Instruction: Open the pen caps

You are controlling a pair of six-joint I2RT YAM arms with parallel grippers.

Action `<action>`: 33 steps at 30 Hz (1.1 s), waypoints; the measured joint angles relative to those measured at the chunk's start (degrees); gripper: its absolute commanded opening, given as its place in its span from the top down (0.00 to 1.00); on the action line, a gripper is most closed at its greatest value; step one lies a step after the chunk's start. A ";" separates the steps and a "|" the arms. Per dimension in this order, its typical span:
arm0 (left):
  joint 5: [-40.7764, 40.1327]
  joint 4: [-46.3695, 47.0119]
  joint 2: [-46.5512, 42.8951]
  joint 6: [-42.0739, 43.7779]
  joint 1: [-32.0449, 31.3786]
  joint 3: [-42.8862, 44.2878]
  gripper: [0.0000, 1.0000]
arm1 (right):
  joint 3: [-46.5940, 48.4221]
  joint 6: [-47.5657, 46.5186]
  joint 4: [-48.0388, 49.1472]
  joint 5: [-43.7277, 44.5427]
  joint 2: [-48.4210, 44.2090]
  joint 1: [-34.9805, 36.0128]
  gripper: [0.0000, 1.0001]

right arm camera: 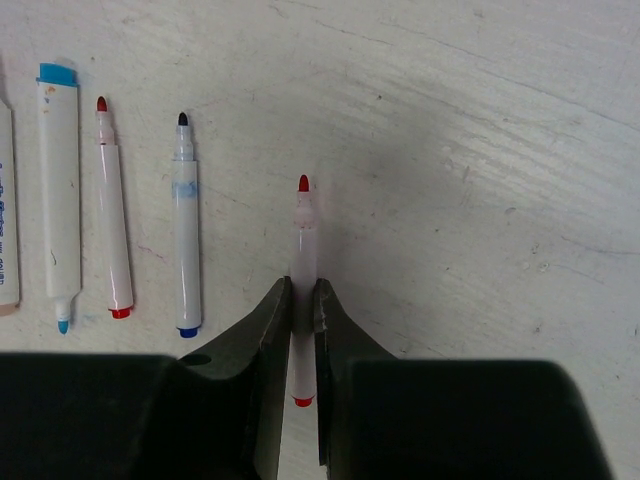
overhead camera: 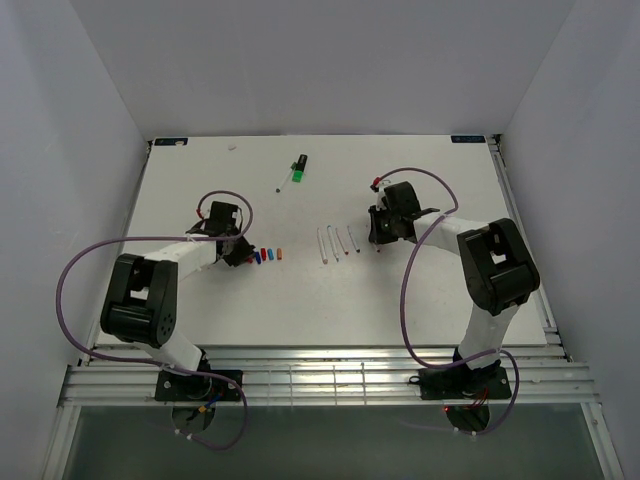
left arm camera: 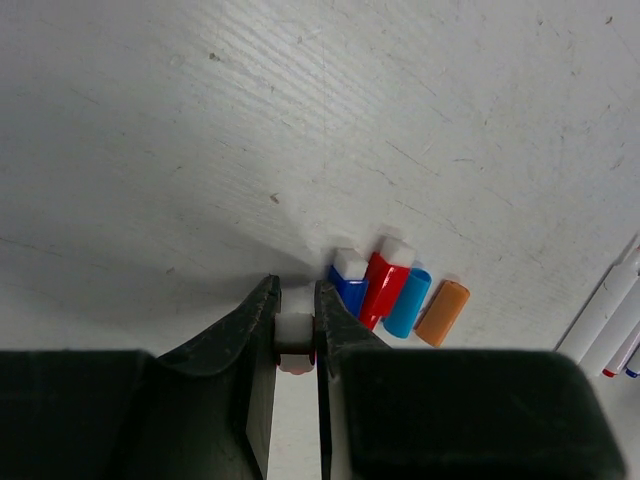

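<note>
My left gripper (left arm camera: 296,290) is shut on a small red cap (left arm camera: 295,328) with a white end, low over the table. Right beside it lie a dark blue cap (left arm camera: 350,287), a red cap (left arm camera: 385,285), a light blue cap (left arm camera: 408,303) and an orange cap (left arm camera: 442,313). My right gripper (right arm camera: 302,290) is shut on the barrel of a white pen with a red tip (right arm camera: 303,235), which lies along the table. Four uncapped white pens lie to its left, among them a dark-tipped one (right arm camera: 185,240), a red one (right arm camera: 112,220) and a light blue one (right arm camera: 58,200).
In the top view the left gripper (overhead camera: 240,252) is at the row of caps (overhead camera: 268,255) and the right gripper (overhead camera: 380,235) is beside the row of pens (overhead camera: 335,242). A black marker with a green cap (overhead camera: 298,167) lies at the back. White walls surround the table.
</note>
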 measured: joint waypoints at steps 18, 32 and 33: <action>-1.40 0.07 -1.14 -0.85 -0.02 0.07 0.24 | 0.00 0.44 0.42 -1.07 0.24 0.42 0.87; -3.19 -2.82 0.52 2.91 -0.17 14.34 0.04 | -0.11 3.91 3.85 -6.14 1.16 0.66 0.58; -3.17 -1.60 1.77 3.78 -0.37 16.59 0.07 | -0.11 4.22 4.00 -6.08 1.16 0.68 0.56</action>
